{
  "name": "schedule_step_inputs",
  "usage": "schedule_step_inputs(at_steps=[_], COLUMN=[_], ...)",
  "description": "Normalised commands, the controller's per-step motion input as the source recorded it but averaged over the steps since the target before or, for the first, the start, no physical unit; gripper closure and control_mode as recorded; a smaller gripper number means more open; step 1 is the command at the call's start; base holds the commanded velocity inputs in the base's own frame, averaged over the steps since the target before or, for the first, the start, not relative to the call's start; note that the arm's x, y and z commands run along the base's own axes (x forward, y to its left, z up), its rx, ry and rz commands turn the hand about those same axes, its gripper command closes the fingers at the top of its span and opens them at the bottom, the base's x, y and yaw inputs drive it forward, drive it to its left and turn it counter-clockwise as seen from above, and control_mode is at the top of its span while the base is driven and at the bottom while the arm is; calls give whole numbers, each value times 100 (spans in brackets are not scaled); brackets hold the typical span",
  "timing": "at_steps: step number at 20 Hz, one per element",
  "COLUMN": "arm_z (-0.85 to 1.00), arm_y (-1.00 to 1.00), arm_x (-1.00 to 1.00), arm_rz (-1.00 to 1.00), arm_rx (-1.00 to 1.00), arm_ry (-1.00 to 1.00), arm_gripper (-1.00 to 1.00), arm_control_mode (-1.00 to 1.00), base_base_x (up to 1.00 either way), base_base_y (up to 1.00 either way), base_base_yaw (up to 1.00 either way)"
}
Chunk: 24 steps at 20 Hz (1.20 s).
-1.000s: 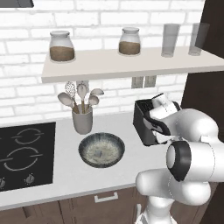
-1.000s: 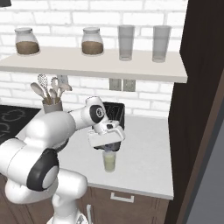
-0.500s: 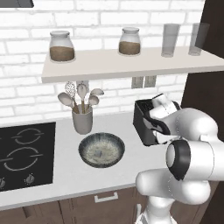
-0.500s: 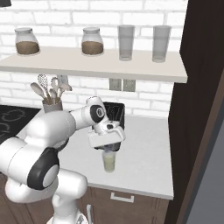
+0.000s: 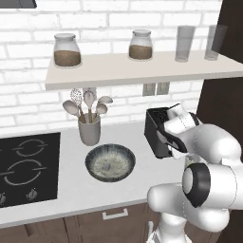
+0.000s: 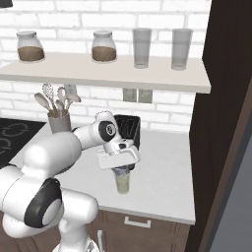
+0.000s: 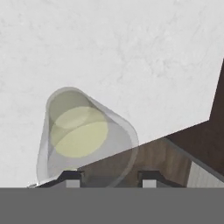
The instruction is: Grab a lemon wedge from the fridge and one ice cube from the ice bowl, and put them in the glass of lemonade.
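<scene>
Directly over the glass of lemonade (image 6: pixel 122 182), the hand (image 6: pixel 121 168) hides its finger gap and contents.

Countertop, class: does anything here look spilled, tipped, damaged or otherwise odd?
Nothing stands out. The glass of lemonade stands upright on the counter under the pincer, no spill around it; the ice bowl sits level.

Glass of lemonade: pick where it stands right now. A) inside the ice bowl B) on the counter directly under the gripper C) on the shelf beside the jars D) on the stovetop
B: the glass of lemonade stands on the grey counter just below the gripper, in front of the black toaster.
</scene>
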Motion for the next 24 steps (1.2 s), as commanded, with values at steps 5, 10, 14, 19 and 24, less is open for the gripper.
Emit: schedule_step_inputs(at_steps=[5,10,14,19,24], arm_z=[0,12,54,58,31], arm_y=[0,0,-21,-29,-6], arm_x=[-9,-3,-8,-6,-29], arm_rz=[0,0,0,0,0], arm_rx=[0,0,0,0,0], arm_ry=[0,0,0,0,0], arm_gripper=[-100,-100,-100,-100,-100], arm_control_mode=[-100,-100,-100,-100,-100], base_base_x=[0,0,0,0,0], base_base_y=[0,0,0,0,0], base_base_yaw=[0,0,0,0,0])
